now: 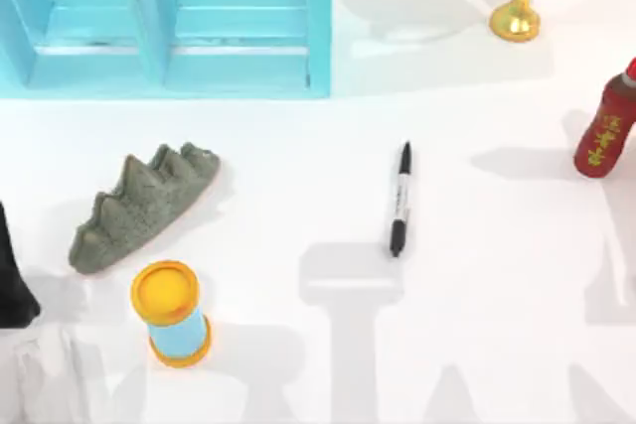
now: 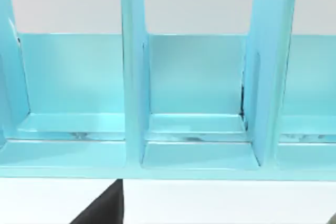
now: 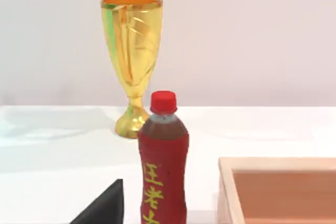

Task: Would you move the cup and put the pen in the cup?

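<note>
Black, slim and lying flat on the white table (image 1: 497, 275), the pen (image 1: 399, 201) is the one task item I can place; it rests in open ground right of the table's middle, touching nothing; its long axis runs nearly from the near edge to the far edge, slightly tilted, slimmer end pointing away. The left arm (image 1: 12, 275) sits at the table's left edge, its left pincer (image 2: 105, 208) facing the blue rack (image 2: 194, 103) straight ahead, so the pen lies well off to that pincer's side. The right pincer (image 3: 105, 205) has the red bottle (image 3: 164, 166) close in front and the gold trophy (image 3: 132, 51) beyond it, with a wooden box (image 3: 278, 182) beside the bottle; I judge the right arm the nearer to the pen. Whether either pincer is open or closed I cannot tell; where the cup stands I cannot tell. Count: one pen, one rack, one bottle, one trophy, one box, one grey jagged rock (image 1: 144, 206), one blue cylinder with yellow ends (image 1: 171, 313).
</note>
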Controlling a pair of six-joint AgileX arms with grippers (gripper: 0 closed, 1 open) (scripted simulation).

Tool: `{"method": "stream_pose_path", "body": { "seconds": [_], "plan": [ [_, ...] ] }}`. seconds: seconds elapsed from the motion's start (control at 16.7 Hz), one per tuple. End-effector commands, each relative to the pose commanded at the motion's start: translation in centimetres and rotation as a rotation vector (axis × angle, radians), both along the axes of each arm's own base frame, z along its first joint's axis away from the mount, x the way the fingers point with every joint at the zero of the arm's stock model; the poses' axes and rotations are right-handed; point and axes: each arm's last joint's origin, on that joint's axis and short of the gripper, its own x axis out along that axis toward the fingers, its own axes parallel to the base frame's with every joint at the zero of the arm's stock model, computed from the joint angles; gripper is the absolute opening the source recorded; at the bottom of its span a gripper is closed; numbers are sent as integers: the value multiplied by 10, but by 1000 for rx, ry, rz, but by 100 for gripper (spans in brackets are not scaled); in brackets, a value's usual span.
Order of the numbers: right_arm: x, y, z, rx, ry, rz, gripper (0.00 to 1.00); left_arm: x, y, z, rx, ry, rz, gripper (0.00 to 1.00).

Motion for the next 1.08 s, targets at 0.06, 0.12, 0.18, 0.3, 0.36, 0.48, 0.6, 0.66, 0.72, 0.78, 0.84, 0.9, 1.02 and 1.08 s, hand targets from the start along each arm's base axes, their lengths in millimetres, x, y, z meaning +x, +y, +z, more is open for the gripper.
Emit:
{"method": "stream_pose_path", "body": {
  "seconds": [0.06, 0.12, 0.18, 0.3, 0.36, 0.48, 0.6, 0.66, 0.72, 0.78, 0.84, 0.9, 1.02, 1.08],
  "plan": [
    [0, 0, 0, 0, 0, 0, 100, 0, 0, 0, 0, 0, 0, 100],
    [0, 0, 0, 0, 0, 0, 100, 0, 0, 0, 0, 0, 0, 100],
    [0, 0, 2, -3, 10, -4, 100, 0, 0, 0, 0, 0, 0, 100],
    [0, -2, 10, -19, 59, -22, 100, 0, 0, 0, 0, 0, 0, 100],
    [1, -4, 17, -31, 97, -35, 100, 0, 0, 0, 0, 0, 0, 100],
    [5, -8, 36, -58, 198, -66, 100, 0, 0, 0, 0, 0, 0, 100],
    [13, -13, 60, -87, 329, -99, 100, 0, 0, 0, 0, 0, 0, 100],
    [20, -17, 72, -100, 403, -115, 100, 0, 0, 0, 0, 0, 0, 100],
    [29, -22, 85, -112, 483, -129, 100, 0, 0, 0, 0, 0, 0, 100],
    [40, -27, 96, -121, 567, -140, 100, 0, 0, 0, 0, 0, 0, 100],
    [52, -34, 107, -128, 655, -149, 100, 0, 0, 0, 0, 0, 0, 100],
    [66, -41, 116, -131, 744, -154, 100, 0, 0, 0, 0, 0, 0, 100],
    [96, -60, 128, -129, 923, -155, 100, 0, 0, 0, 0, 0, 0, 100],
    [112, -70, 131, -123, 1009, -150, 100, 0, 0, 0, 0, 0, 0, 100]
  ]
}}
